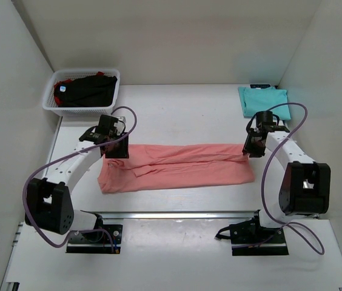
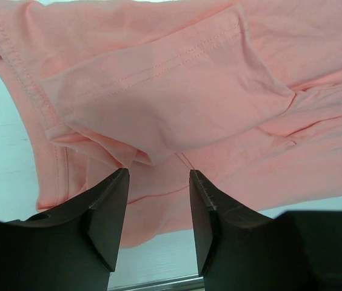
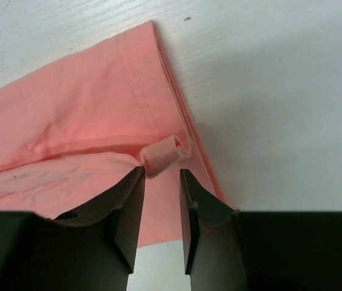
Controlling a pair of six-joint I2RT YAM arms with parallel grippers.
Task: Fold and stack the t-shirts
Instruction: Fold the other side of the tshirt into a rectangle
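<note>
A large salmon-pink t-shirt (image 1: 177,167) lies folded in a long band across the middle of the table. My left gripper (image 1: 116,151) hovers over its left end, jaws open, with a folded sleeve and hem (image 2: 177,79) below the fingertips (image 2: 159,173) and nothing between them. My right gripper (image 1: 251,147) is at the shirt's right end, open; a small rolled bit of cloth (image 3: 165,154) lies just beyond its fingertips (image 3: 162,170), not pinched. A folded teal t-shirt (image 1: 265,100) lies at the back right. Black (image 1: 86,90) and red (image 1: 68,79) shirts sit in the basket.
A white mesh basket (image 1: 48,102) stands at the back left corner. White walls enclose the table on the left, back and right. A metal rail (image 1: 177,214) runs across the front, just beyond the arm bases.
</note>
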